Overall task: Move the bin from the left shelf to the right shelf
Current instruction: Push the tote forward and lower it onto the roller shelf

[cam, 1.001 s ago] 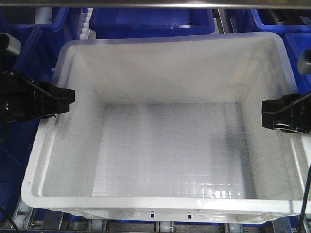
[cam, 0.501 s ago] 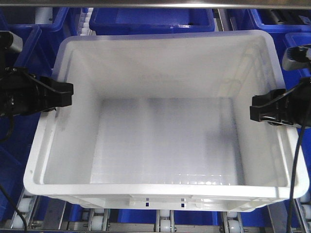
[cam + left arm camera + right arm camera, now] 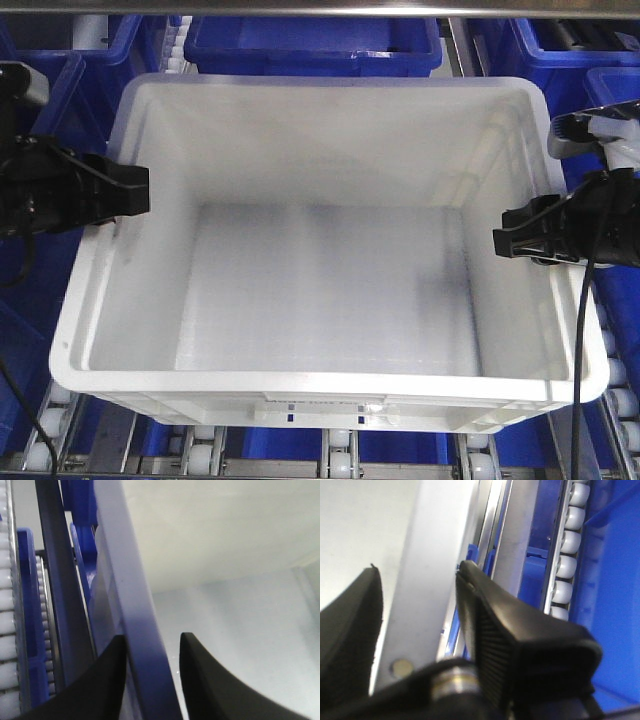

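Roller shelf [image 3: 340, 465], blue bins [image 3: 310, 45] behind. The bin [image 3: 320, 385] rests on the rollers. Left claw [image 3: 125, 190] and right claw [image 3: 515, 240] pinch opposite rims; transfer appears underway.

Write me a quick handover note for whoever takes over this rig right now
Left gripper: fingers straddle the left rim of the white bin; cannot tell if clamped.
Right gripper: straddles the right rim, same doubt.
Bin: empty, over the roller shelf, blue bins behind.
Done: both arms placed on the rims.
Left: carry it to the right shelf, release.
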Available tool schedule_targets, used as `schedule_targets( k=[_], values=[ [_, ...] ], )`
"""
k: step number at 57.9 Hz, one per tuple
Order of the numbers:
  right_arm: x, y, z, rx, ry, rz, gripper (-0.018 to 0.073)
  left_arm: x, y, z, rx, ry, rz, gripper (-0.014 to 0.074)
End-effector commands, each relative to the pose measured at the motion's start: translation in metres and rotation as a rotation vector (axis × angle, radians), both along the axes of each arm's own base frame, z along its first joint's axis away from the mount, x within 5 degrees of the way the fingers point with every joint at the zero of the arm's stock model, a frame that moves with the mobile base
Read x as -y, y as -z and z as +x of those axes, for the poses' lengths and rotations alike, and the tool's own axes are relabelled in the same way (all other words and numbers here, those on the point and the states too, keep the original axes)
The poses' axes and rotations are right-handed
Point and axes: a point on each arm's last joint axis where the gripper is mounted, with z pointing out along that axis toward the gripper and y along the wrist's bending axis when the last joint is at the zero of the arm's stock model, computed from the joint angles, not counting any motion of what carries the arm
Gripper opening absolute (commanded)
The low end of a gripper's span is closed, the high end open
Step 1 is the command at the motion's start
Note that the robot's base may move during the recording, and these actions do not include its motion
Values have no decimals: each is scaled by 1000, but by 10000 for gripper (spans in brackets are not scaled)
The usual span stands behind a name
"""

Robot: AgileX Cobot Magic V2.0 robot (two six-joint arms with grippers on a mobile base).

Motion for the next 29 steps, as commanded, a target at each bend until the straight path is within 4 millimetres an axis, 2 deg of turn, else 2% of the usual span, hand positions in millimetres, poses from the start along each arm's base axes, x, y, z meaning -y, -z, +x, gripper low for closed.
schedule_targets(
  k=[1,18,29],
  values=[
    [-1,-30,7,196,23,58,-4,6,-18,-1,52,25,-31,-3],
    [-1,-28,9,202,15,29,-4,5,-19,1,68,9,-30,-3],
    [-2,-21,15,174,15,22,-4,5,-19,1,68,9,-30,-3]
  ],
)
